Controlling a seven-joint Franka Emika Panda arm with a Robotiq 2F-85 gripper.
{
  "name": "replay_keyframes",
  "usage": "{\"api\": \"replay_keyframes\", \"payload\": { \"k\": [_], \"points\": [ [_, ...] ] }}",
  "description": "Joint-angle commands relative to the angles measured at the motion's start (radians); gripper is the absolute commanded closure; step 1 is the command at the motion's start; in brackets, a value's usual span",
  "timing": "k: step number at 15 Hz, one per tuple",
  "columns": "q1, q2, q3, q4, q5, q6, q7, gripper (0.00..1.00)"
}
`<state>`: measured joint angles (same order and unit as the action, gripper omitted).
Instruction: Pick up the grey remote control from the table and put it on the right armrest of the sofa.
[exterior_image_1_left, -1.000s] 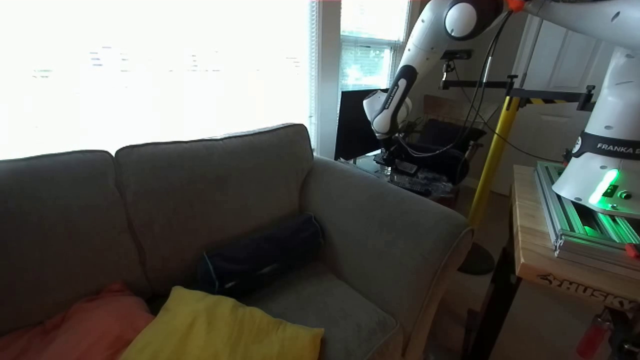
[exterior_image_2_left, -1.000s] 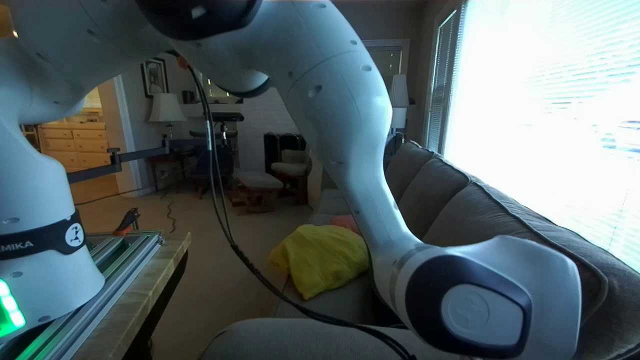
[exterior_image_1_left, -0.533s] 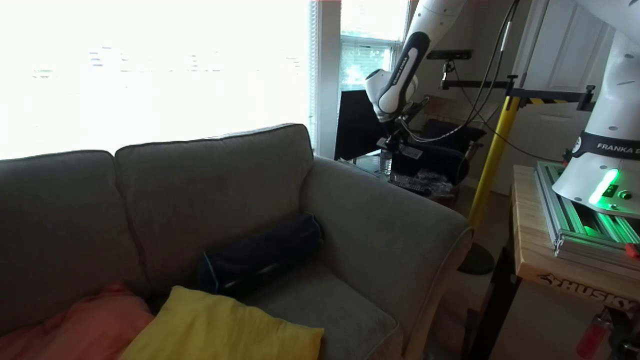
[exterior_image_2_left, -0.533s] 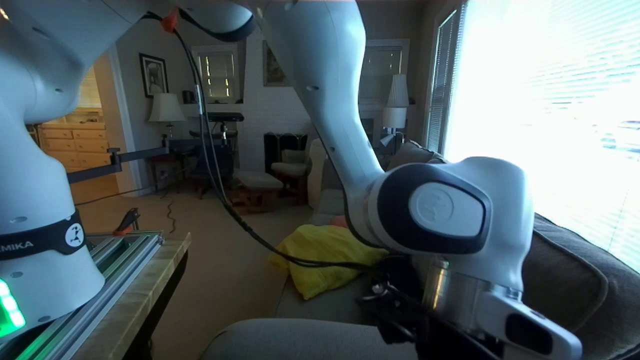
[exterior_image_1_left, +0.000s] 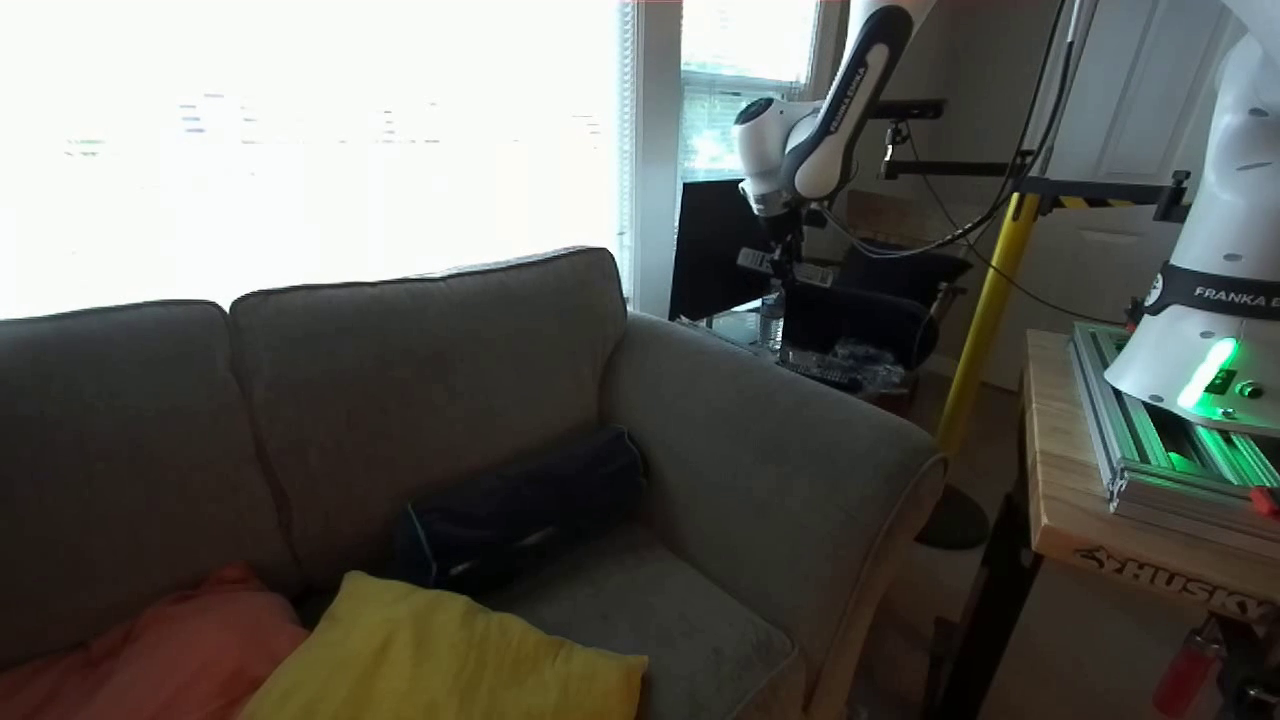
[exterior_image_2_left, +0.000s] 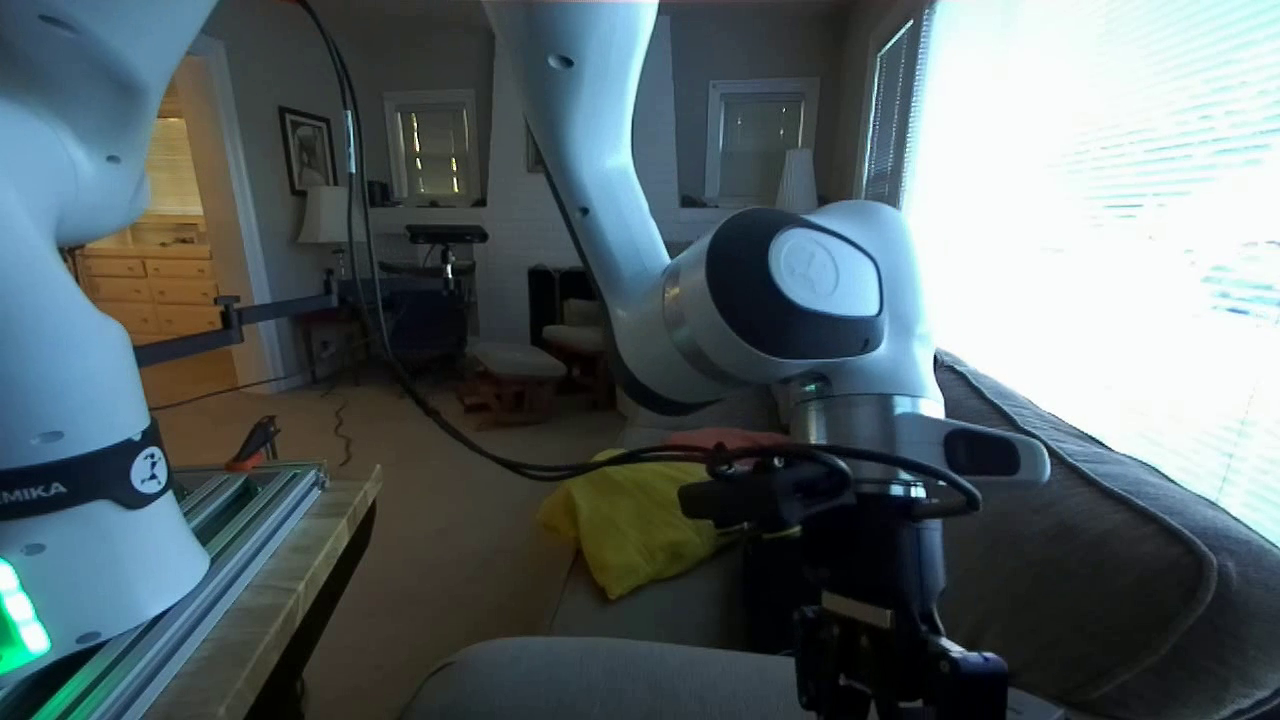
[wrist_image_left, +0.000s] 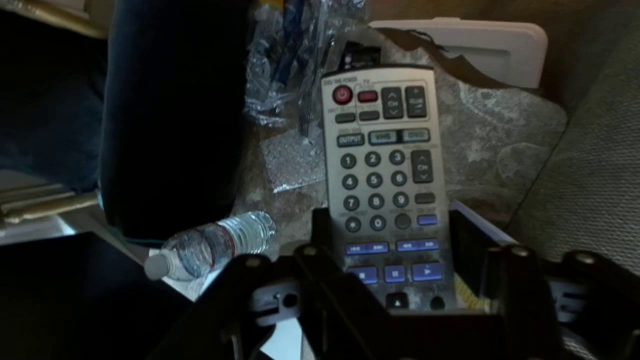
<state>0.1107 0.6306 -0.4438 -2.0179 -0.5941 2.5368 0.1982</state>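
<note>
The grey remote control (wrist_image_left: 385, 195) is held between the two black fingers of my gripper (wrist_image_left: 387, 237), which press on its long sides near its lower end. Its button face is toward the wrist camera. In an exterior view the remote (exterior_image_1_left: 814, 273) hangs level in the gripper (exterior_image_1_left: 787, 262), above the cluttered table (exterior_image_1_left: 738, 326). The table's mottled top (wrist_image_left: 295, 200) lies below the remote in the wrist view. The right armrest (exterior_image_1_left: 770, 420) of the sofa (exterior_image_1_left: 430, 370) is in front of the table; its top (exterior_image_2_left: 600, 680) also shows in an exterior view. The fingertips are cut off there.
A water bottle (exterior_image_1_left: 771, 318), clear plastic wrap (exterior_image_1_left: 870, 365) and a dark remote control lie on the table. A black monitor (exterior_image_1_left: 715, 250) stands behind. A black bolster (exterior_image_1_left: 520, 510) and yellow throw (exterior_image_1_left: 450, 650) lie on the sofa. A yellow post (exterior_image_1_left: 985, 310) stands nearby.
The arm has risen from low over the table, lifting the remote control with it. The wrist has turned so the gripper points more straight down. The sofa and table things have not moved.
</note>
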Motion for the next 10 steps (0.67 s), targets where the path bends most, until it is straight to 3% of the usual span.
{"api": "replay_keyframes", "payload": {
  "k": [1,6,10],
  "points": [
    [-0.069,-0.017,0.036,-0.038,-0.120,0.150,-0.085,0.66],
    [-0.129,0.082,0.047,0.031,-0.230,0.357,-0.196,0.66],
    [-0.117,0.112,0.084,0.085,-0.265,0.380,-0.309,0.66]
  ]
}}
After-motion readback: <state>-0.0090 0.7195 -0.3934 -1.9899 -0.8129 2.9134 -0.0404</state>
